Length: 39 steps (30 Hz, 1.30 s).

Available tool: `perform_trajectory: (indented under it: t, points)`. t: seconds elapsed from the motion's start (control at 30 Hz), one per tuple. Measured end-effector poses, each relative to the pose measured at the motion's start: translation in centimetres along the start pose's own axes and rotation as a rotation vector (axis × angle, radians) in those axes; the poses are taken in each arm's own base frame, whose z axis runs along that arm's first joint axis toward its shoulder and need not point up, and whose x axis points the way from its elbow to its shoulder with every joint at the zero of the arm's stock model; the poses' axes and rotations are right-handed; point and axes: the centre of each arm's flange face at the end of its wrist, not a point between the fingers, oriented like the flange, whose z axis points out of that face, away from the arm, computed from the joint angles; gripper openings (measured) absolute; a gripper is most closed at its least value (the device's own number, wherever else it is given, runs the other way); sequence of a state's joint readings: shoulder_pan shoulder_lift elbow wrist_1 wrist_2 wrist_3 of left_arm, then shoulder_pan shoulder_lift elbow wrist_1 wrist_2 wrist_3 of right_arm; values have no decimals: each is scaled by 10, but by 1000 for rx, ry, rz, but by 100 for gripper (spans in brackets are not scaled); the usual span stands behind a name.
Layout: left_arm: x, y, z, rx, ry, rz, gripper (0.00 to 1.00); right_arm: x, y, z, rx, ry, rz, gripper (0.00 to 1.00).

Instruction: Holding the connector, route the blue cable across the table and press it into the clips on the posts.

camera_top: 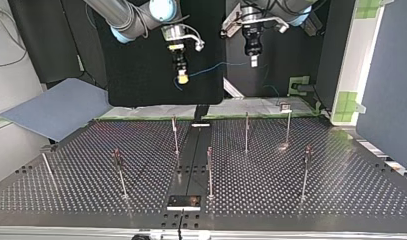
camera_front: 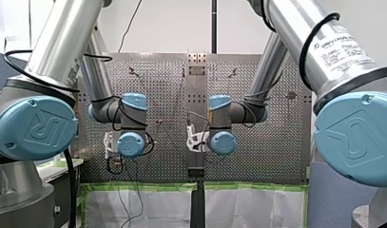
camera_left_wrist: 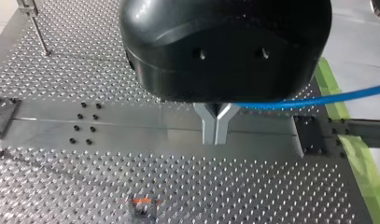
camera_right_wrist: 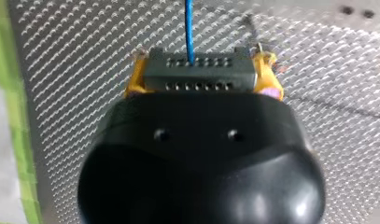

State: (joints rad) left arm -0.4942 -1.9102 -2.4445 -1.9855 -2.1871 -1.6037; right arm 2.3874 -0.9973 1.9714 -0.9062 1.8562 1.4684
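R end effector (camera_top: 182,77) is clenched on the dark connector (camera_right_wrist: 201,78), yellow pads (camera_right_wrist: 133,80) on either side of it, w/ the blue cable (camera_left_wrist: 318,100) leaving the connector's front face straight ahead. L end effector (camera_left_wrist: 216,136) has its metal fingers pressed together at the tips. The cable runs in from the side to the fork just above them, so it looks grasped there, tho the black body hides the exact pinch point. In the top view both hang well above the perforated surface (camera_top: 341,195), out past its far edge, w/ the cable slung between them in a slight sag. None of it sits in a clip (camera_top: 285,106) yet, so I'd put the task at its start: bring the span in & seat it the first time. To do that well, imo: hold the connector firm & level, use the L side as the guide, and take most of the sag out so the cable lies straight across a clip, not beside it. Press down along the post's axis, since the posts (camera_top: 246,131) are thin & a sideways shove could bend one. Do one post at a time. Clips are too small here to tell which way they open.
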Motion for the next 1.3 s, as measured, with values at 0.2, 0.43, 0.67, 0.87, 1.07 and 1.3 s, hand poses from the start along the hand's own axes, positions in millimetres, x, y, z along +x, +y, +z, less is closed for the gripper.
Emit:
perform_trajectory:
  t: [0.2, 0.43, 0.67, 0.87, 1.07, 1.3]
  points:
    - [-21, 3, 12, -58, -23, -16, 0, 39, -11, 10, 50, 47, 50, 0]
    - [-55, -1, 31, -126, -73, -66, 0, 88, -22, 18, 117, 105, 95, 0]
    - [-93, -6, 45, -185, -123, -133, 0, 134, -28, 18, 184, 145, 132, 0]
    - [-124, -7, 52, -225, -158, -172, 0, 179, -34, 15, 249, 189, 161, 0]
    - [-144, -2, 50, -239, -169, -196, 0, 196, -52, 15, 318, 188, 168, 0]
    - [-166, 6, 47, -256, -181, -219, 0, 200, -69, 22, 355, 152, 182, 0]
